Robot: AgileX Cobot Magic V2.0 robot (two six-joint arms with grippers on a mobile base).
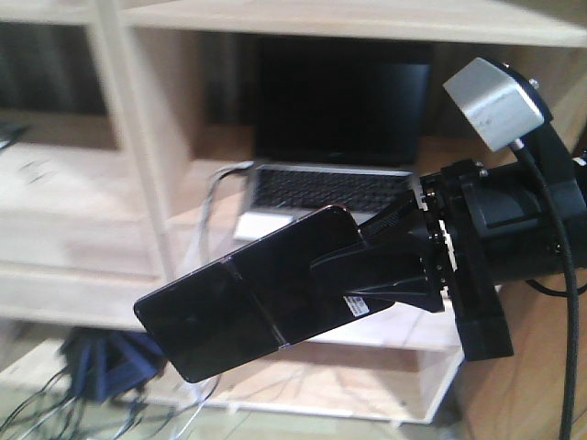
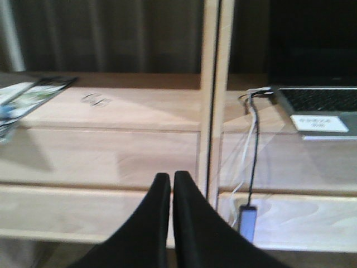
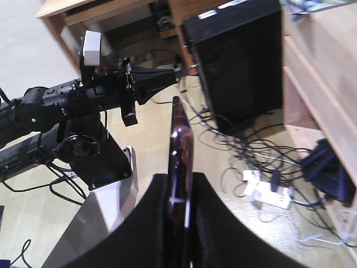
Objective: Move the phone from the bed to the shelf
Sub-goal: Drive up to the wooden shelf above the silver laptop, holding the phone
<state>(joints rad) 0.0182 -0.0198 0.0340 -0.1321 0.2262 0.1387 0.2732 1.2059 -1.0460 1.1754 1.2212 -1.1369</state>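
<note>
Right tool [image 1: 362, 270], clamped on the phone [image 1: 229, 316], should level it over the shelf [image 1: 92, 197] board beside the laptop [image 1: 321, 188] before letting go

Phone [image 1: 240, 295] in frt of laptop [image 1: 323, 189] on shelf [image 1: 64, 192]

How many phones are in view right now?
1. The phone is clamped in the right gripper, held in the air in front of the shelf, near the open laptop. None shows elsewhere, though parts of the shelf are out of view.
</note>
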